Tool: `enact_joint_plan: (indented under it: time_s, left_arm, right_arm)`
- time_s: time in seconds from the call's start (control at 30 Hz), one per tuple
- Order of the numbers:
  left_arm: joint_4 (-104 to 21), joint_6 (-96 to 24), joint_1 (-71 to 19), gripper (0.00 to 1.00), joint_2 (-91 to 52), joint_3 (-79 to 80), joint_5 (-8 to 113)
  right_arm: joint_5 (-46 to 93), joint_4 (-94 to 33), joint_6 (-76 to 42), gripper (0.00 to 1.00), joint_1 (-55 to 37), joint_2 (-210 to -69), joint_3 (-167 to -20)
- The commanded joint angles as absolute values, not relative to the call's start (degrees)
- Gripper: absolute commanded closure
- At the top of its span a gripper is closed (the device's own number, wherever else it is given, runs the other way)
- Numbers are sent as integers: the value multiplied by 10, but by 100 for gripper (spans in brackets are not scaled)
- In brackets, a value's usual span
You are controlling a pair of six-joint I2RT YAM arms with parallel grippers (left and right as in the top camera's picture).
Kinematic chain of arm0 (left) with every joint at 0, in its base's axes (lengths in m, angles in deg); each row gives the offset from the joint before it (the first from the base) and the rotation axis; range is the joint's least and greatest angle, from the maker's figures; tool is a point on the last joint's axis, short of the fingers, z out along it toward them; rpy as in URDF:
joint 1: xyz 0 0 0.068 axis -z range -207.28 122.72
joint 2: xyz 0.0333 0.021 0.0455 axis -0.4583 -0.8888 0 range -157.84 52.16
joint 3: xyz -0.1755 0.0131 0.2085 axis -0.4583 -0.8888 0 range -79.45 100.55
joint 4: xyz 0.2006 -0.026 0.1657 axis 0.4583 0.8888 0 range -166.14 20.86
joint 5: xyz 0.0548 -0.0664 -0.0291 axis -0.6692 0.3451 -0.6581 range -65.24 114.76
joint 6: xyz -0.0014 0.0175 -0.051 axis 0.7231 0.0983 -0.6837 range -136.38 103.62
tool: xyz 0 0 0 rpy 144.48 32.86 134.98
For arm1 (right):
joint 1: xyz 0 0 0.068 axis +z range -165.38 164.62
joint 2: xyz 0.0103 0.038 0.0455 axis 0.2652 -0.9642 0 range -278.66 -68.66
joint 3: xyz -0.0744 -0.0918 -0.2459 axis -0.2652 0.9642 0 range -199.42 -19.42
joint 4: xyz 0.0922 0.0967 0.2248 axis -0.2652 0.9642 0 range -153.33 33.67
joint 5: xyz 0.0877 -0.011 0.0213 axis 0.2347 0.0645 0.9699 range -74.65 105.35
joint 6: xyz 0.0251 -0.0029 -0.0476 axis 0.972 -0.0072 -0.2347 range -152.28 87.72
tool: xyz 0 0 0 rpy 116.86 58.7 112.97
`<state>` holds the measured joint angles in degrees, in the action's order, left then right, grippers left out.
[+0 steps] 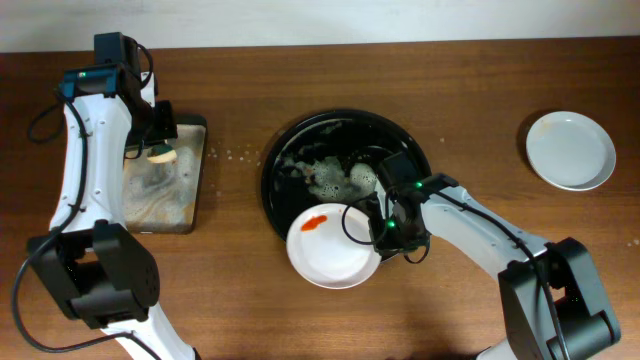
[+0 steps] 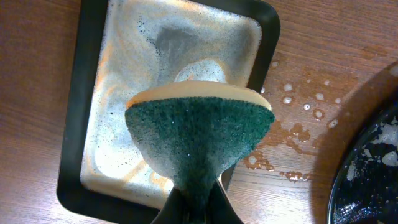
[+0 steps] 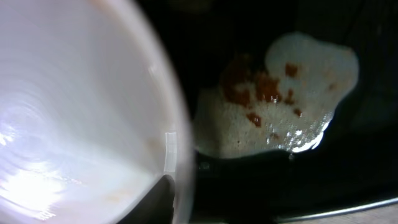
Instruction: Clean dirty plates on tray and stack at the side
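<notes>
left gripper (image 1: 157, 143) clamped, arm stretched forward | right gripper (image 1: 383, 228) slightly open and closing, arm bent inward

One plate (image 1: 330, 248) overlaps the tray (image 1: 290, 140)'s near rim; another plate (image 1: 570, 150) lies well to its right.

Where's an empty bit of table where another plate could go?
Bare wood lies between the black tray and the clean plate at the far right, and along the back edge. The strip between the sponge tray and the black tray is narrow and splashed. Crowded: the black tray's front, with the smeared plate and the right pincer at its rim.
</notes>
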<state>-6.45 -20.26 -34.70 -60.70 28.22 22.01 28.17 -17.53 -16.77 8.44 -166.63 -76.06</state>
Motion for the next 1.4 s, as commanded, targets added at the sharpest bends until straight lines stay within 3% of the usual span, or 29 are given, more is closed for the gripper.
enact_joint_plan:
  time_s: [0.0,0.2,0.63,0.67,0.7,0.73,0.9,1.07,1.2,1.37]
  left_arm:
    - [-64,-200,-347,97,-593,291,225]
    - [-64,-200,-347,98,-593,291,225]
    - [-60,-200,-347,98,-593,291,225]
    - [-60,-200,-347,97,-593,291,225]
    - [-60,-200,-347,97,-593,291,225]
    - [-60,-200,-347,97,-593,291,225]
    - [-49,-199,-343,97,-593,291,233]
    - [-45,-199,-329,99,-593,291,312]
    - [-44,-194,-303,100,-593,291,361]
    - [-45,-194,-220,99,-593,291,410]
  right_arm:
    - [244,-195,-175,94,83,-1665,-757]
    - [203,-218,-272,96,54,-1665,-799]
    - [134,-400,-531,95,37,-1665,-832]
    - [128,-405,-531,72,37,-1665,-832]
    - [119,-416,-533,33,37,-1665,-833]
    - [107,-425,-533,17,37,-1665,-833]
    - [86,-373,-430,15,37,-1646,-866]
    - [108,-203,-261,10,32,-1601,-926]
    - [191,-127,-199,9,-4,-1571,-937]
    - [391,-87,-194,9,-94,-1566,-936]
